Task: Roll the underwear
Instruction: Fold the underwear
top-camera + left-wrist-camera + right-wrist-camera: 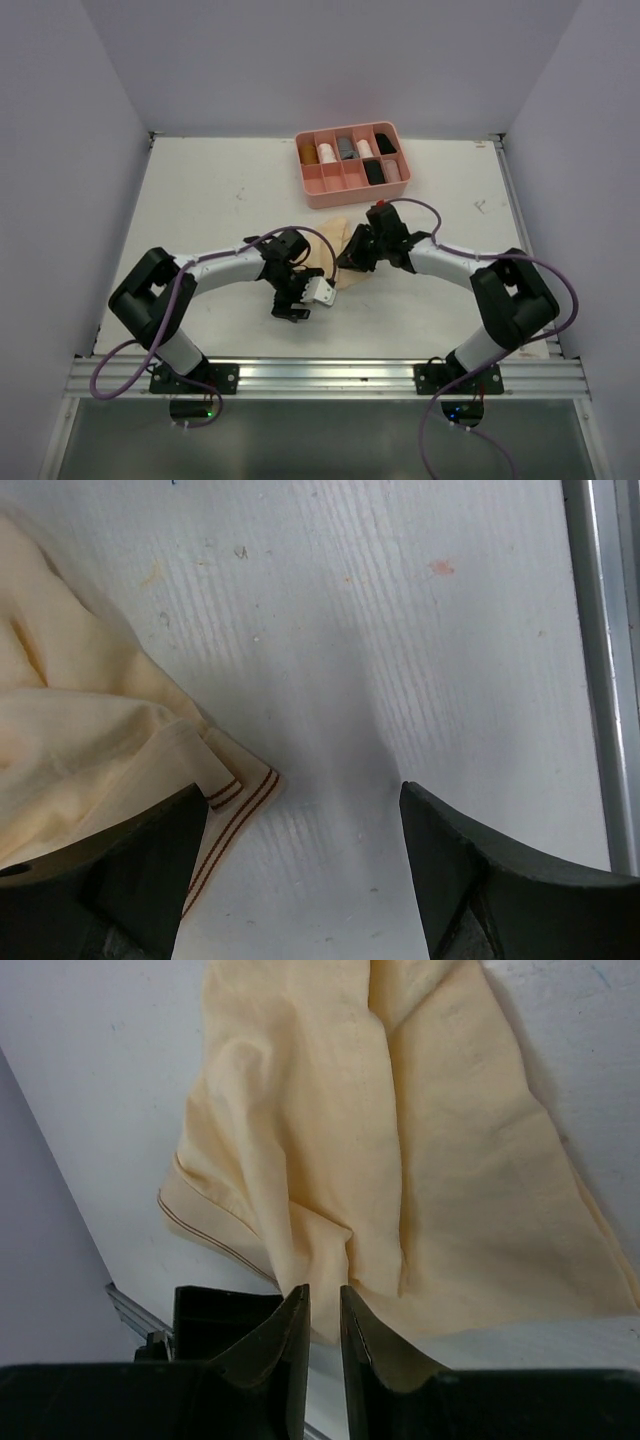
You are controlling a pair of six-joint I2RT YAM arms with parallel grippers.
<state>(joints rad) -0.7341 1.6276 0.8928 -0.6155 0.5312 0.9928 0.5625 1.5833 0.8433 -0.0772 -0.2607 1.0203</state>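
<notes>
left claw [300, 810] spread wide over the table [400, 630] beside pale tan underwear [400, 1160] lying mid-frame, right claw [322, 1305] narrowly parted at its edge, pink tray [350, 192] upper centre, small rolled cloths [345, 148] filling several compartments

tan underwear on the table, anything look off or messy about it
The pale tan underwear lies bunched in loose folds, neither flat nor rolled, with one striped hem corner sticking out to the side. No tear shows.
</notes>
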